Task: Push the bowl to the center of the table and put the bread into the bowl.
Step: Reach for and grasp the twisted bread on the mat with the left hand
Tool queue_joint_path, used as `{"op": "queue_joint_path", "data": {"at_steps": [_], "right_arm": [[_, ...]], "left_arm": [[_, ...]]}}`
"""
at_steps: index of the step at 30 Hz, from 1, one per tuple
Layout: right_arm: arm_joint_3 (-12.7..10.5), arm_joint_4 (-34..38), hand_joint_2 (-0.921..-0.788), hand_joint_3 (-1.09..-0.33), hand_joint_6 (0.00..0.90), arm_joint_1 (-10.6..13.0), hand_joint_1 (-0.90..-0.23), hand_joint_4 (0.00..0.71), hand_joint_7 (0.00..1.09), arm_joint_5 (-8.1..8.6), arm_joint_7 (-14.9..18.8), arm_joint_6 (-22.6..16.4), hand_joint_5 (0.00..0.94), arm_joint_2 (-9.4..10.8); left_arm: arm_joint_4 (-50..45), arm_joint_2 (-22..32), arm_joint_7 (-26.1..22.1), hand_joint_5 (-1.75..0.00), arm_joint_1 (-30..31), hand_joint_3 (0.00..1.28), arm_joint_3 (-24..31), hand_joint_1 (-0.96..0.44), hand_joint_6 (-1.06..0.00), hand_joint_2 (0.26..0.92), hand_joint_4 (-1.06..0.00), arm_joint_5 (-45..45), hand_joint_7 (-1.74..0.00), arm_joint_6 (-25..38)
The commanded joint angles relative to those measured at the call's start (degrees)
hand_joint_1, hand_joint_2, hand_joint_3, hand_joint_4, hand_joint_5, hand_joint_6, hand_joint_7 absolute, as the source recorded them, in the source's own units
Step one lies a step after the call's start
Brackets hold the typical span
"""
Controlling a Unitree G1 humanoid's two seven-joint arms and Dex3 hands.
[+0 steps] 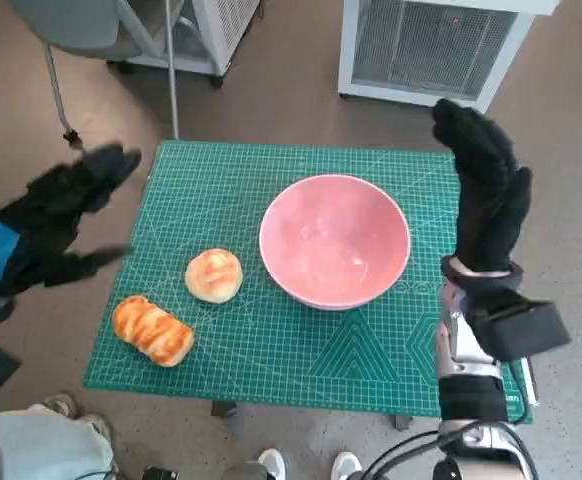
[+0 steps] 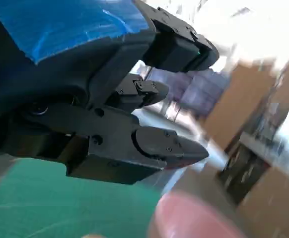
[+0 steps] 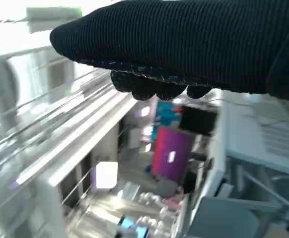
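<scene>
A pink bowl (image 1: 335, 240) stands empty near the middle of the green mat (image 1: 271, 340), slightly right of centre. A round bread roll (image 1: 214, 275) lies just left of the bowl, and a twisted glazed bread (image 1: 152, 329) lies near the mat's front left corner. My left hand (image 1: 56, 215) hovers off the mat's left edge with fingers spread, holding nothing. My right hand (image 1: 486, 195), in the black glove, stands raised beside the bowl's right rim, fingers extended, apart from it. The left wrist view shows the black fingers (image 2: 154, 144) above the mat and a blurred edge of the bowl (image 2: 194, 218).
A white appliance (image 1: 431, 45) with a grille stands on the floor beyond the table's far right. A chair leg and a metal frame (image 1: 171, 60) stand at the far left. A person's shoes (image 1: 271, 465) show at the near edge.
</scene>
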Motion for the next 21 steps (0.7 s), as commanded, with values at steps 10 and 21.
{"op": "queue_joint_path", "data": {"at_steps": [10, 21], "right_arm": [[1.64, -3.82, -0.921, -0.847, -0.001, 3.1, -0.487, 0.316, 0.67, -2.4, -1.2, 3.74, 0.014, -0.28], [2.05, -4.22, -0.921, -0.847, -0.001, 3.07, -0.494, 0.315, 0.68, -2.62, -1.47, 4.79, 0.014, -0.22]], "left_arm": [[-5.95, 10.33, -11.35, 0.0, 3.68, 0.02, -1.97, -0.14, -0.38, 0.903, -0.23, 3.02, 0.0, 7.48], [-12.99, 12.7, -11.41, 0.0, 6.65, 0.01, -6.01, -0.16, -0.36, 0.895, -0.22, 13.85, 0.0, 10.02]]}}
